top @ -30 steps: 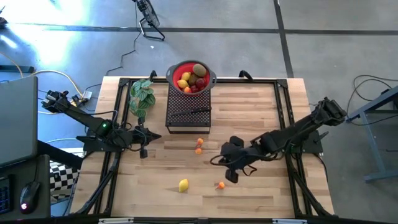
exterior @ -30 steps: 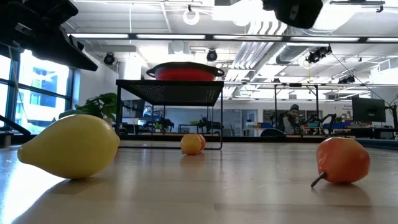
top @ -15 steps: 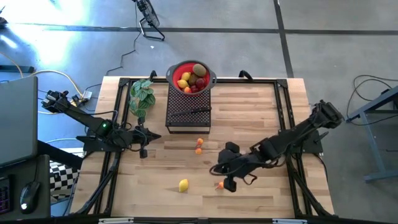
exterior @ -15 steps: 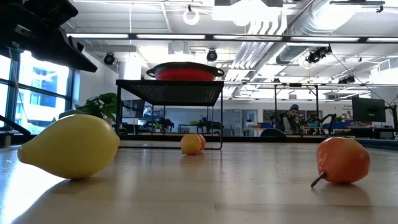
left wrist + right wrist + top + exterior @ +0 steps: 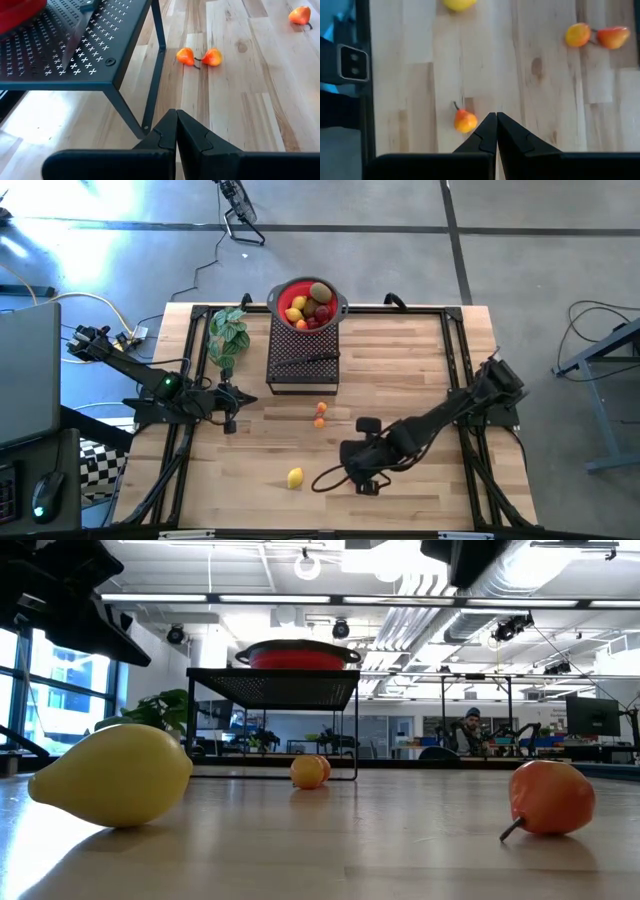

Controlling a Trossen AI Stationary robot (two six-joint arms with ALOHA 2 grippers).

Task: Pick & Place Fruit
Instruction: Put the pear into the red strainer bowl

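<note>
A small orange fruit with a stem (image 5: pixel 465 121) lies on the wooden table near its front edge; the low view shows the same fruit (image 5: pixel 550 797). My right gripper (image 5: pixel 496 116) (image 5: pixel 366 485) hovers over it, shut, tilted steeply down, its tips just beside the fruit. In the high view the gripper hides this fruit. A yellow lemon (image 5: pixel 295 477) (image 5: pixel 112 775) lies to its left. Two more small orange fruits (image 5: pixel 320 415) (image 5: pixel 199 56) lie side by side mid-table. My left gripper (image 5: pixel 231 425) (image 5: pixel 176 112) waits shut at the left, empty.
A red colander (image 5: pixel 308 302) holding several fruits stands at the far end of a black mesh stand (image 5: pixel 303 355), with a black-handled knife (image 5: pixel 305 361) lying on the stand. A green leafy plant (image 5: pixel 228 332) is at the far left. Bare wood lies right of the stand.
My right gripper has swung toward the table's near edge, tipping more steeply downward, and now stands over the small orange fruit. The fruits have kept their places.
</note>
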